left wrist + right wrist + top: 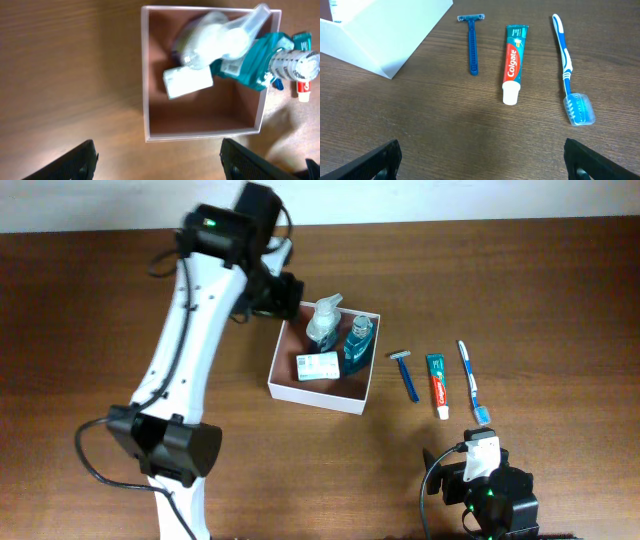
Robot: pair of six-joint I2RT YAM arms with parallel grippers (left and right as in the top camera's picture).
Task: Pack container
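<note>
The container (pixel 311 397) is a square white box with a pinkish-brown inside, at mid-table. In it are a clear pump bottle (pixel 323 323), a teal bottle (pixel 358 345) and a green-and-white packet (pixel 317 366). The left wrist view shows the container (pixel 146 100), the pump bottle (pixel 215 42), the teal bottle (pixel 255 65) and the packet (pixel 188 81). My left gripper (pixel 278 292) hangs above the container's far left corner, open and empty (pixel 160 165). My right gripper (pixel 478 465) is open and empty (pixel 482 162), low near the front edge.
A blue razor (pixel 407 374), a Colgate toothpaste tube (pixel 437 383) and a blue toothbrush (pixel 472 383) lie in a row right of the container. The right wrist view shows the razor (pixel 472 45), the tube (pixel 512 62), the toothbrush (pixel 567 70) and the container's corner (pixel 385 35).
</note>
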